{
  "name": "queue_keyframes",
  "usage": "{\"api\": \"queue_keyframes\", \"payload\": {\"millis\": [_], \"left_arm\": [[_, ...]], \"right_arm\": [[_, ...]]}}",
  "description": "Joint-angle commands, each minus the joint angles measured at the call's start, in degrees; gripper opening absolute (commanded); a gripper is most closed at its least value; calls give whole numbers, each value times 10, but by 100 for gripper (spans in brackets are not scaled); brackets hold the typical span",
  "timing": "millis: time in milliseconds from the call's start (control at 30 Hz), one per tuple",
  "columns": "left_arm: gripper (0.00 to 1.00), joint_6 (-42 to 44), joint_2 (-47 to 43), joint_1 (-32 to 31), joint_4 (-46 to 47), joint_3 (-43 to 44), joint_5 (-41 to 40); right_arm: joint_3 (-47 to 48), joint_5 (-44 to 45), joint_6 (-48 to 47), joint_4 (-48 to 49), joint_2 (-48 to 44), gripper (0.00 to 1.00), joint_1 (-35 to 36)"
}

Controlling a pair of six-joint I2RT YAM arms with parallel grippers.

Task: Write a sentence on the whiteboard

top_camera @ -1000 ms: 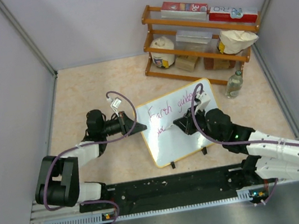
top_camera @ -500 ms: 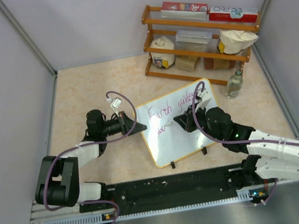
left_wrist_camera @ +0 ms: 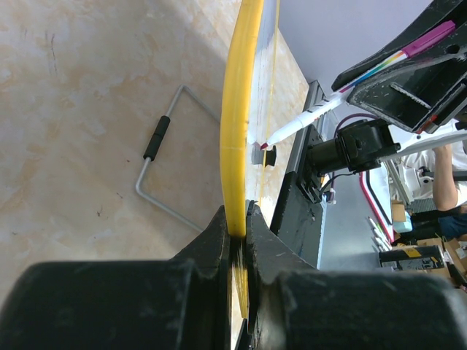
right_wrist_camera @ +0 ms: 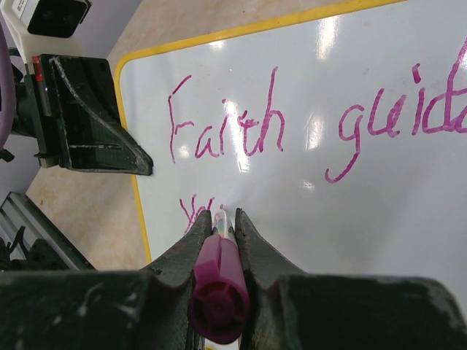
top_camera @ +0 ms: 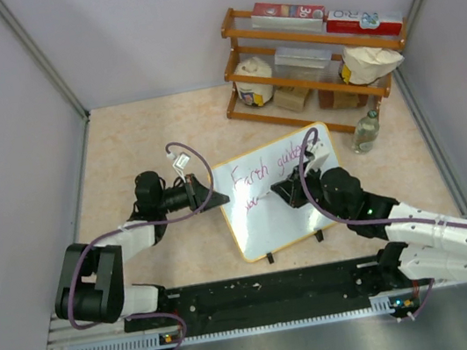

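The whiteboard (top_camera: 285, 211) with its yellow frame stands tilted on the table, mid-scene. My left gripper (top_camera: 216, 197) is shut on its left edge; the left wrist view shows the yellow frame (left_wrist_camera: 235, 124) pinched between the fingers. My right gripper (top_camera: 282, 192) is shut on a pink marker (right_wrist_camera: 219, 281), whose tip touches the board. The sentence (right_wrist_camera: 226, 131) in pink cursive reads "Faith guid.." on the top line in the right wrist view. A second line (right_wrist_camera: 191, 211) begins with "Yo", partly hidden by my fingers. The marker (left_wrist_camera: 299, 124) also shows in the left wrist view.
A wooden rack (top_camera: 309, 65) with boxes, jars and bags stands at the back right. A clear bottle (top_camera: 366, 132) stands just right of the board. A wire stand (left_wrist_camera: 157, 171) lies behind the board. Grey walls close in both sides.
The right gripper with the marker has shifted slightly on the board's second line. The left arm and the board have not moved.
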Motion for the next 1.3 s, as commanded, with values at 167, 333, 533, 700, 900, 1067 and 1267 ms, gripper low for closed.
{"api": "queue_keyframes", "payload": {"millis": [167, 333, 533, 700, 900, 1067, 1267], "left_arm": [[0, 52, 4, -11, 0, 7, -9], [0, 52, 5, -11, 0, 8, -9], [0, 52, 6, -12, 1, 7, -8], [0, 51, 7, -11, 2, 8, -8], [0, 51, 6, -11, 1, 8, -8], [0, 51, 7, -11, 2, 8, -7], [0, 51, 7, -11, 2, 8, -7]], "right_arm": [[-14, -6, -13, -32, -2, 0, -8], [-19, -1, -13, -35, -16, 0, -7], [-22, 12, -13, -31, -46, 0, -8], [-9, 12, -12, -20, -56, 0, -8], [19, 15, -23, -9, -34, 0, -8], [31, 12, -25, 2, -19, 0, -7], [32, 16, -25, 11, -5, 0, -8]]}}
